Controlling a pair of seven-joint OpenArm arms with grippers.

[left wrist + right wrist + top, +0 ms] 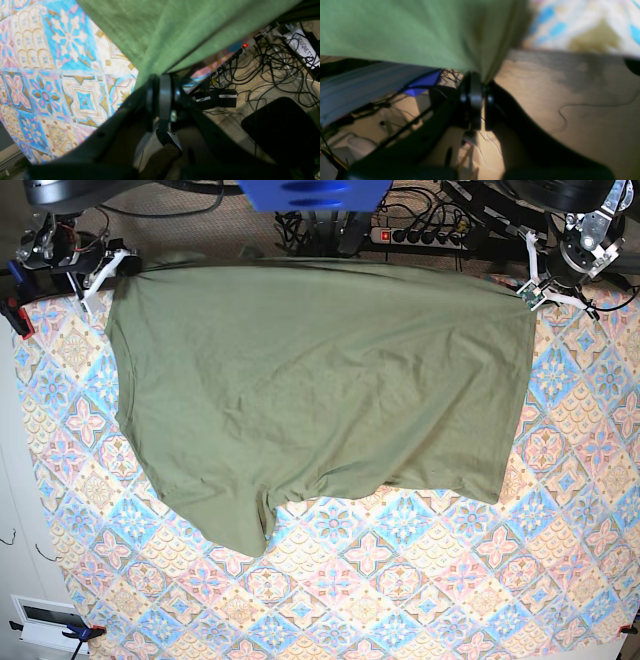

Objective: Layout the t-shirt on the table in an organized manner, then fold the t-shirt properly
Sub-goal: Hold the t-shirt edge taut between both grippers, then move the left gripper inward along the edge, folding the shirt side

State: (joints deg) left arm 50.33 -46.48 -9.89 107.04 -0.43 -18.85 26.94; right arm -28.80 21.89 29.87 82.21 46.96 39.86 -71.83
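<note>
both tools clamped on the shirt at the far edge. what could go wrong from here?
1. Each tool pinches only a small bunch of the t-shirt: the left tool and the right tool hold at the far corners, so a pull might slip the fabric out.
2. Both grips sit at the table edge, above the floor cables; a dropped corner could fall off.
3. The near hem is bunched and uneven, so folding now would likely come out crooked.

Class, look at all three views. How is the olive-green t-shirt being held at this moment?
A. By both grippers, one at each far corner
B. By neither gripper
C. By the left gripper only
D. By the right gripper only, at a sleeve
A: the left gripper and the right gripper each pinch a bunch of the t-shirt, stretched across the table.
</note>
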